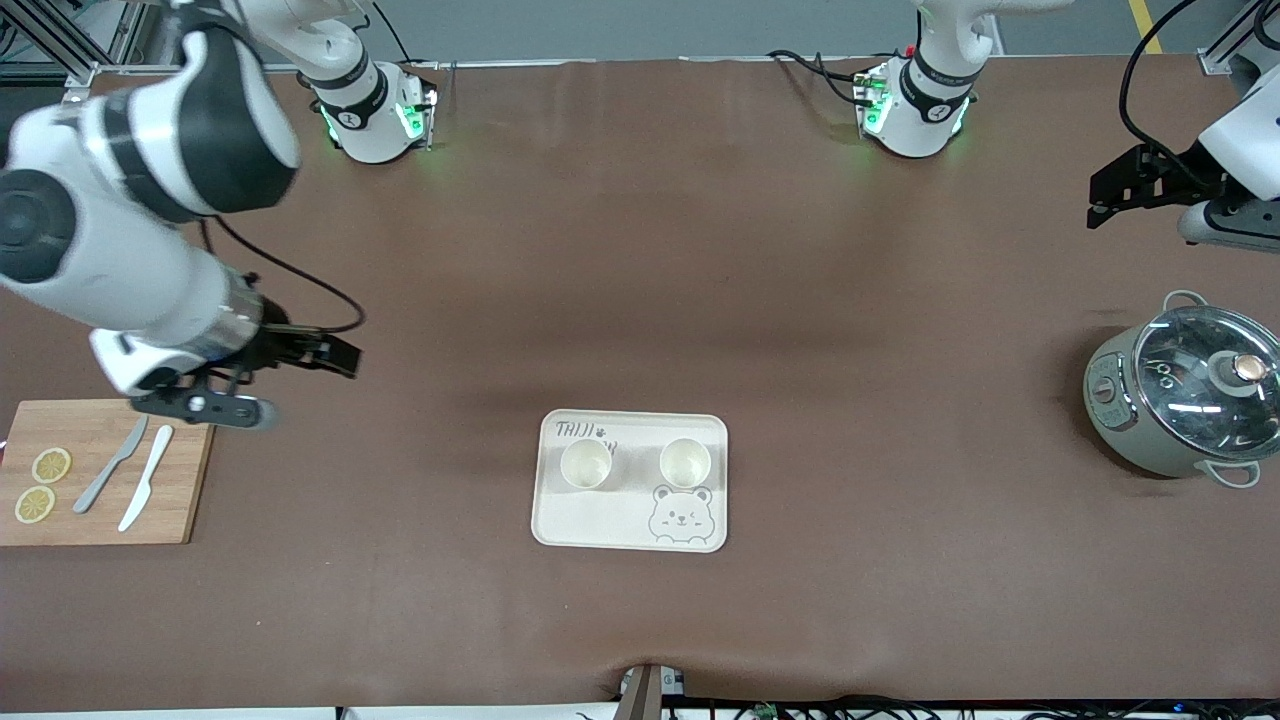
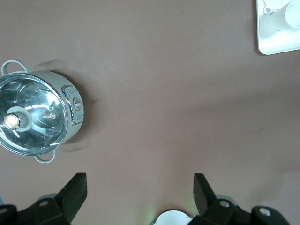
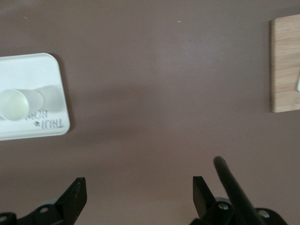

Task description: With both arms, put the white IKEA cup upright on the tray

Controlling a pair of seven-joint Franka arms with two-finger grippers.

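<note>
While both arms are hanging away from the middle of the table, the tray (image 1: pixel 632 527) is lying flat on the brown table (image 1: pixel 640 300) with two white cups sitting on it. One cup (image 1: pixel 586 464) is standing upright, mouth up, on the part of the tray toward the right arm's end, just beside the handwritten lettering; the second cup (image 1: pixel 685 462) is standing upright beside it, toward the left arm's end, and farther from the front camera than the bear face (image 1: pixel 680 514) on the tray. The two cups are sitting apart, not touching.

The right gripper (image 3: pixel 138 187) is hovering over bare table toward the right arm's end from the tray, close to the wooden cutting board (image 1: pixel 100 475), its fingers spread wide and holding nothing. That board is carrying two knives (image 1: pixel 132 477) and two lemon slices (image 1: pixel 42 484).

The left gripper (image 2: pixel 139 186) is hovering over bare table toward the left arm's end from the tray, fingers likewise spread apart and empty. A grey-green pot (image 1: pixel 1180 400) with a glass lid is sitting well apart from the tray at that same end.
</note>
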